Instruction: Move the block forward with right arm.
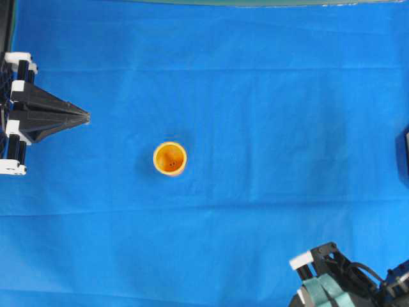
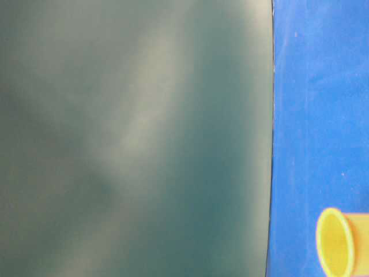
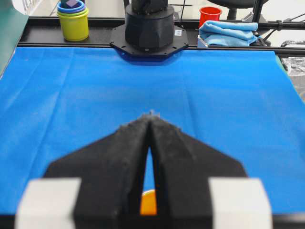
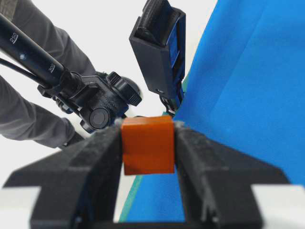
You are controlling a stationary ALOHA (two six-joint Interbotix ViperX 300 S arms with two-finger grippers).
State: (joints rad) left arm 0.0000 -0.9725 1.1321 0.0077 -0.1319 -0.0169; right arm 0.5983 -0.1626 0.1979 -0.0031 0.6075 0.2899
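Observation:
The small orange block is clamped between the fingers of my right gripper, held off the blue cloth near the table's edge. In the overhead view only part of the right arm shows at the bottom right corner, and the block is hidden there. My left gripper is shut and empty at the left edge, pointing at the round yellow-orange cup. The cup stands in the middle and shows through the left jaws in the left wrist view.
The blue cloth covers the table. Beyond its far end stand the right arm's base, stacked cups, a red cup and a folded blue towel. A camera on a tripod stands off the table's edge.

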